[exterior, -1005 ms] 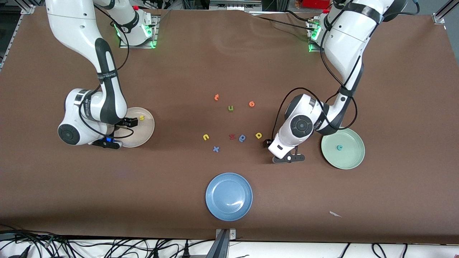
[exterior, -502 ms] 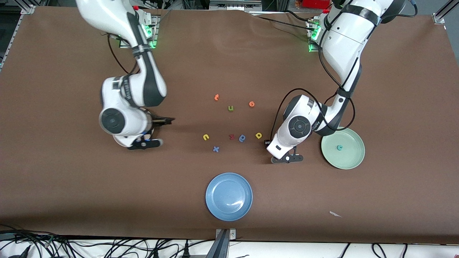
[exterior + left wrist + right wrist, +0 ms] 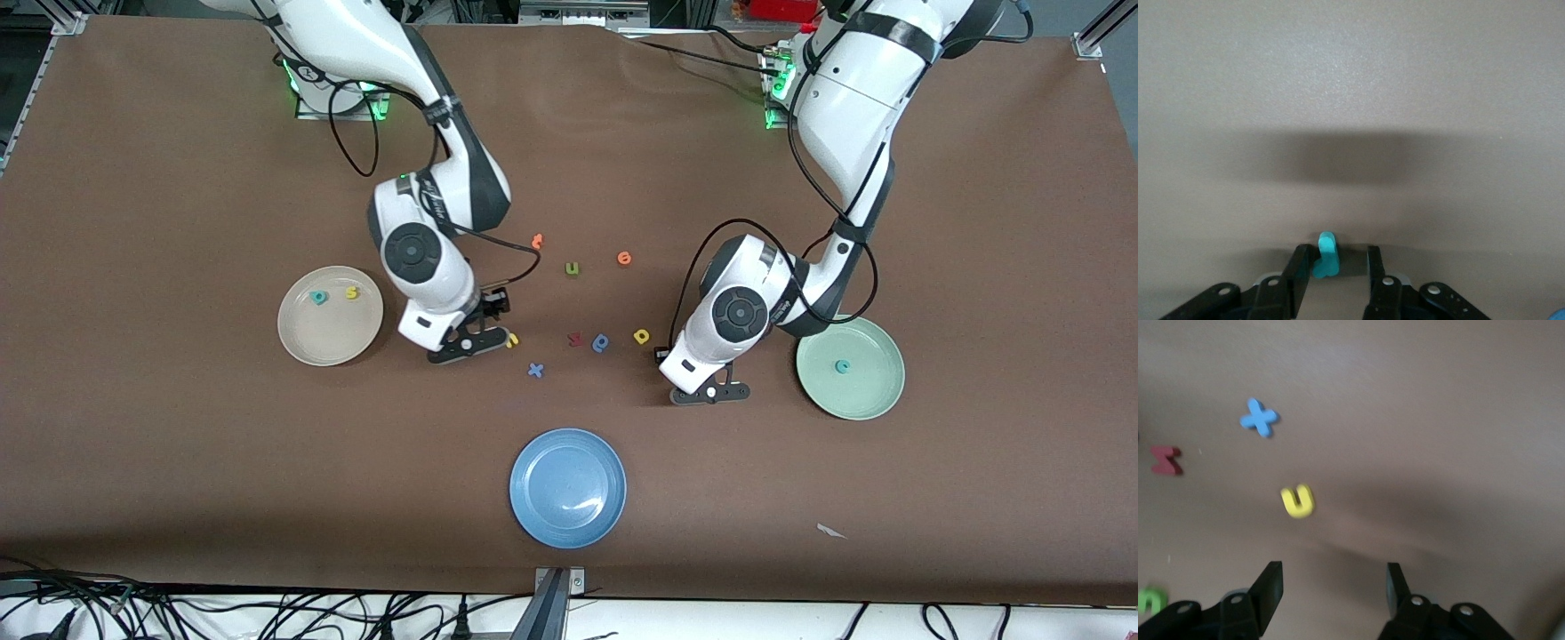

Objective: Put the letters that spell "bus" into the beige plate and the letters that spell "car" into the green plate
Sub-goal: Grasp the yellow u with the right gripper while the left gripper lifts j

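**A:** Start at the beige plate (image 3: 324, 345), mid-height in the frame, at the right arm's end.

**B:** It holds 2 letters in its upper part, a teal "b" (image 3: 319, 297) and a yellow "s" (image 3: 353, 292). "Bus" lacks only the "u".

**A:** Hence the right gripper (image 3: 1331, 577)?

**B:** I'd say so. It hangs low, between the plate and the letter cluster, fingers spread wide and empty. The yellow "u" (image 3: 1298, 501) lies flat just ahead of them: small, thick foam, rounded.

**A:** The cluster at frame centre?

**B:** The red zigzag (image 3: 1166, 461) and the blue cross (image 3: 1259, 418) are distractors. The yellow "a" (image 3: 641, 336) waits at the cluster's edge, near the left arm.

**A:** And the left gripper (image 3: 1338, 250)?

**B:** Down at the table beside that "a", narrowed around the teal "r" (image 3: 1326, 257). 1 finger touches it; a gap shows at the other, so no grip yet.

**A:** The green plate (image 3: 867, 404)?

**B:** Just beside that arm, holding the teal "c" (image 3: 841, 365) alone.
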You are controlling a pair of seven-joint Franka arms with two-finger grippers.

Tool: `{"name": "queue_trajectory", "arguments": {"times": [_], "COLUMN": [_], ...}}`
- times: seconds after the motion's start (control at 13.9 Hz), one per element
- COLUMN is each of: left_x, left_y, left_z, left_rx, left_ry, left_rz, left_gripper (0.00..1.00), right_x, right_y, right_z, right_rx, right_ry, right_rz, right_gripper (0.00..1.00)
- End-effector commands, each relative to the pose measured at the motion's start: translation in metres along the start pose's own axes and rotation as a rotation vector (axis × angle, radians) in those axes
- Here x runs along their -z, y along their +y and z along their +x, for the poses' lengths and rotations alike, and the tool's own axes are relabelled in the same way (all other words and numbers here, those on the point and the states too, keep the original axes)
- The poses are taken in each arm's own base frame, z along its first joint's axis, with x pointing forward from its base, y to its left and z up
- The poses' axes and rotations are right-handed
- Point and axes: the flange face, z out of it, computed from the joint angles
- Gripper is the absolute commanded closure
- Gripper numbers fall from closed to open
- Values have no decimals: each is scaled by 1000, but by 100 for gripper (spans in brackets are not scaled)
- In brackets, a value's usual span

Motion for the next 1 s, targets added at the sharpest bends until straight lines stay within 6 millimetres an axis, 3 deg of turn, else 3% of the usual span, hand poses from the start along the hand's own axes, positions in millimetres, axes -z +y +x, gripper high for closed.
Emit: {"name": "queue_trajectory", "arguments": {"times": [0.0,0.22,0.5,0.79,0.93], "left_x": [0,-2,-4,1,9], "left_y": [2,1,1,-2,-4], "left_z": [4,3,2,5,8], "left_rx": [-3,-3,-4,1,1], "left_ry": [9,7,4,6,12], "left_rz": [15,18,22,19,17], "left_gripper": [66,77,91,95,96], "right_x": [-28,-41,-55,-61,-61], "right_y": [-11,-13,-29,-31,-32], "right_z": [4,5,3,-1,0], "right_rx": [-31,-25,-5,-10,-4], "right_ry": [57,81,115,105,106], "right_rz": [3,-7,8,4,4], "right_gripper": [35,35,36,38,66]}}
